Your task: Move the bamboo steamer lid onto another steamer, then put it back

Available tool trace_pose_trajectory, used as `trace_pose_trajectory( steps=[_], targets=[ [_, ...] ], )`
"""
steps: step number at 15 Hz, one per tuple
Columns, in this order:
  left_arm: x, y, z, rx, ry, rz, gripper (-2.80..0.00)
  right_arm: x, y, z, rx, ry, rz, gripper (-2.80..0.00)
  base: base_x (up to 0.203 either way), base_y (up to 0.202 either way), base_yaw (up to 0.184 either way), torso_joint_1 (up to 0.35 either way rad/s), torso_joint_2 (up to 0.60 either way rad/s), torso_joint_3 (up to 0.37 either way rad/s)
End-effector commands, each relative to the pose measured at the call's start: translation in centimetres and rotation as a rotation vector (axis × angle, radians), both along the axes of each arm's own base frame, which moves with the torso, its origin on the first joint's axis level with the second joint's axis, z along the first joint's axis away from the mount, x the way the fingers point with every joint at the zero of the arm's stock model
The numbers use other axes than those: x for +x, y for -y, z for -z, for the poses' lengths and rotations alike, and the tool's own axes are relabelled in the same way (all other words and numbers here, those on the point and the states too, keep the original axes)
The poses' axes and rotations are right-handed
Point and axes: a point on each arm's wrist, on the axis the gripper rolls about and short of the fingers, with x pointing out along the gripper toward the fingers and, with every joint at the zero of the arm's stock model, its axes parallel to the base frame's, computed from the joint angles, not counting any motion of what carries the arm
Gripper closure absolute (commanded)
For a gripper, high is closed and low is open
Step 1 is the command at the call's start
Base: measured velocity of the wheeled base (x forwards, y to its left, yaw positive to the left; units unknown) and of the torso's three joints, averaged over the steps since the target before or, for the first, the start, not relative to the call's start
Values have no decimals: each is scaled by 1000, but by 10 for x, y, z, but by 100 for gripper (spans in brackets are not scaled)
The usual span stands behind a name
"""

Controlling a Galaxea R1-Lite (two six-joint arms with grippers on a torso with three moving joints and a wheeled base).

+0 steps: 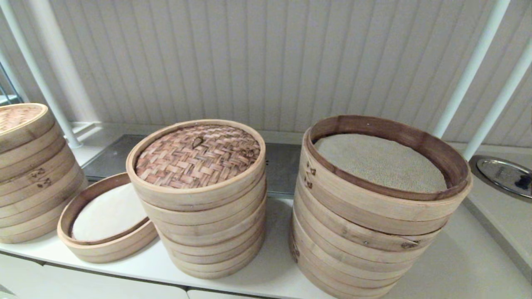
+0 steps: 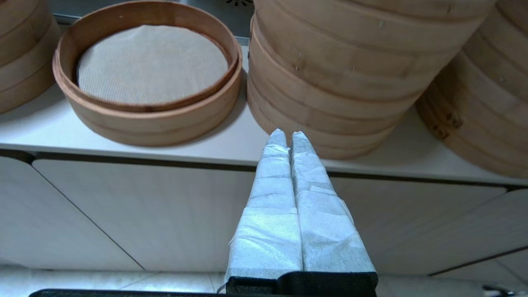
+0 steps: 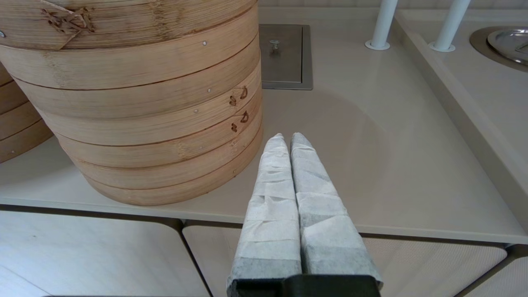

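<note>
The bamboo steamer lid (image 1: 197, 155), brown basket-weave with a small loop knob, rests on the middle multi-tier stack (image 1: 208, 226). To its left on the counter lies the single shallow steamer ring (image 1: 106, 219) with a white liner; the left wrist view shows this ring (image 2: 148, 78) too. My left gripper (image 2: 288, 136) is shut and empty, held off the counter's front edge before the middle stack. My right gripper (image 3: 287, 138) is shut and empty, near the counter's front edge beside the wide stack (image 3: 136, 103). Neither gripper shows in the head view.
The widest steamer with a grey mesh liner (image 1: 376, 207) stands at the right on its stack. Another tall stack with a paler lid (image 1: 29, 170) is at the far left. White poles (image 1: 474, 66) rise at the back right, and a metal dish (image 1: 505, 174) sits at the right edge.
</note>
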Motion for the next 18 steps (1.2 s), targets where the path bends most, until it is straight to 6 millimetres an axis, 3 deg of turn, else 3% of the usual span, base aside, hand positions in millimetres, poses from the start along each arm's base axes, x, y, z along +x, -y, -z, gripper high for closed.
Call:
trace_pose_trajectory(
  steps=[1, 7, 11, 18],
  targets=[
    [-12, 0, 22, 3, 47, -1, 0, 0, 0, 1, 0, -2, -1, 0, 0, 0, 0, 0, 0, 0],
    [-19, -1, 74, 83, 130, -66, 0, 0, 0, 1, 0, -2, 0, 0, 0, 0, 0, 0, 0, 0],
    [-11, -3, 79, 99, 236, -151, 0, 0, 0, 1, 0, -2, 0, 0, 0, 0, 0, 0, 0, 0],
    [-10, -3, 83, 102, 213, -160, 0, 0, 0, 1, 0, -2, -1, 0, 0, 0, 0, 0, 0, 0]
  ],
)
